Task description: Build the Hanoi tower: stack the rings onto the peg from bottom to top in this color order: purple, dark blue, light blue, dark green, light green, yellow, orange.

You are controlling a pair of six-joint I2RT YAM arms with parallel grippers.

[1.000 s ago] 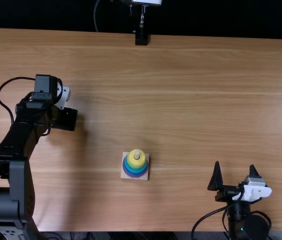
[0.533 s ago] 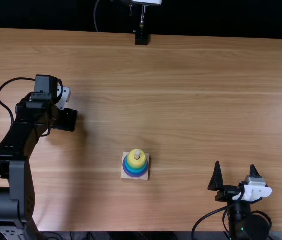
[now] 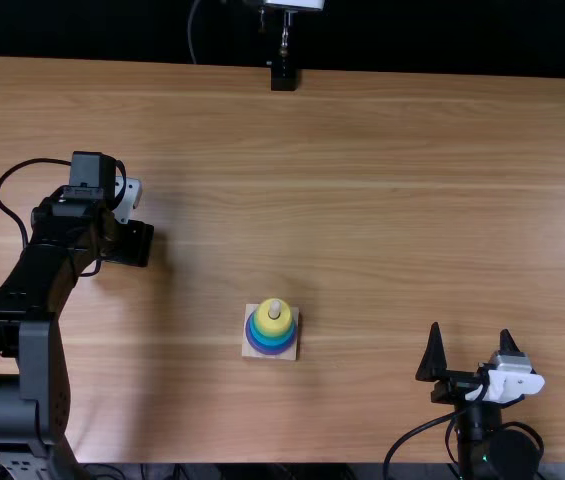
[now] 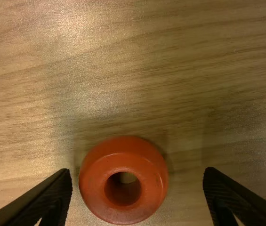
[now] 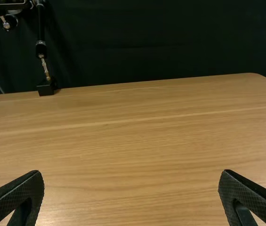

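The left gripper point(image 3: 130, 243) hangs over the left of the wooden table point(image 3: 392, 200), its fingertips hidden beneath its own body in the top view. In the left wrist view, the left gripper's point(image 4: 137, 190) fingers stand wide apart, cut off by the frame, with the orange ring point(image 4: 123, 160) lying hole-up between them, touching neither.

The pale square base point(image 3: 249, 350) sits on the near side, left of the middle, nearer than the left gripper. Its peg point(image 3: 275, 309) pokes up through the yellow ring point(image 3: 275, 328); below are a light blue ring point(image 3: 273, 341) and, lowest, a purple ring point(image 3: 271, 352). Other bands in the stack are hard to make out.

The right gripper point(image 3: 470, 330) is near right, fingers spread with nothing between them.
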